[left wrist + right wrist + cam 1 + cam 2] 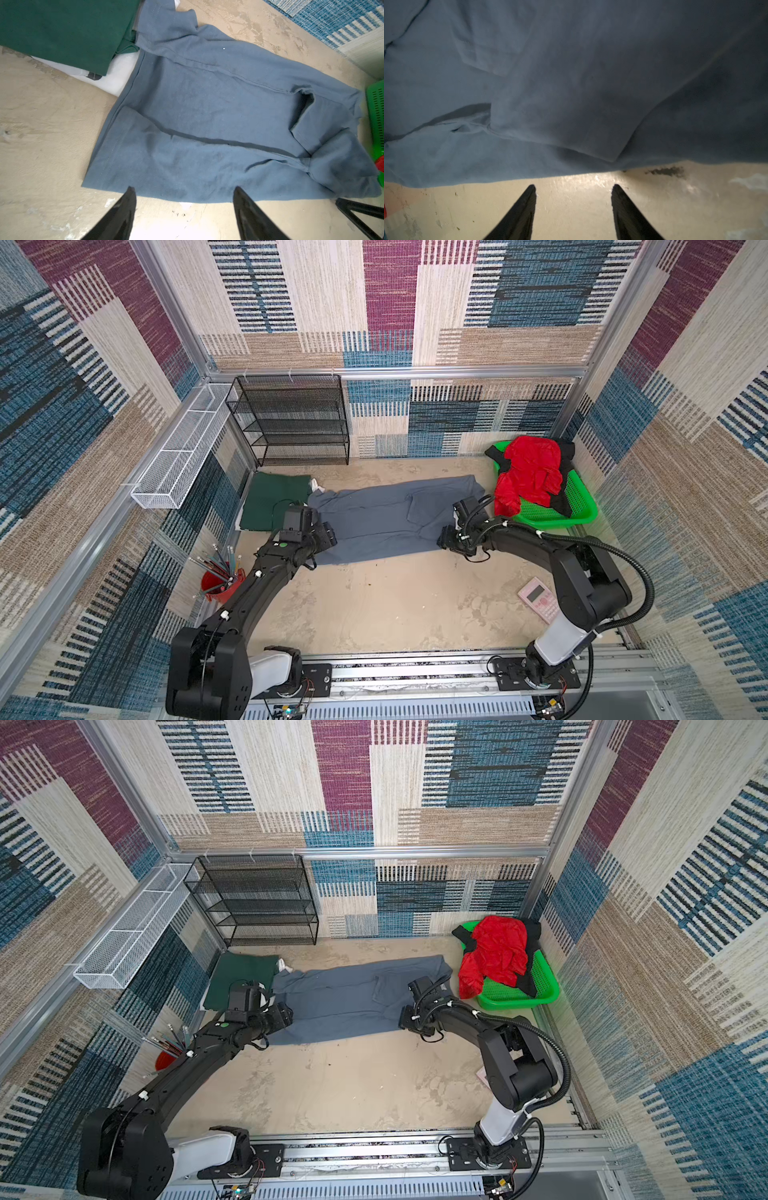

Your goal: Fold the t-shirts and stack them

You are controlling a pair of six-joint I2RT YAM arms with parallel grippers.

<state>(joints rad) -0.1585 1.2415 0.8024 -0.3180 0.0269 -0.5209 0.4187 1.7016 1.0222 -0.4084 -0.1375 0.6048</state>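
Slate grey t-shirt (395,522) is spread along the bench's far half, with its long sides already turned in. The left gripper (183,188) and the right gripper (574,185) are seen released and empty at its near edge, one toward each end. The fold is probably best made if all layers are pinched at both ends together, then lifted low and evenly, so the tucked sleeves are not dragged open.
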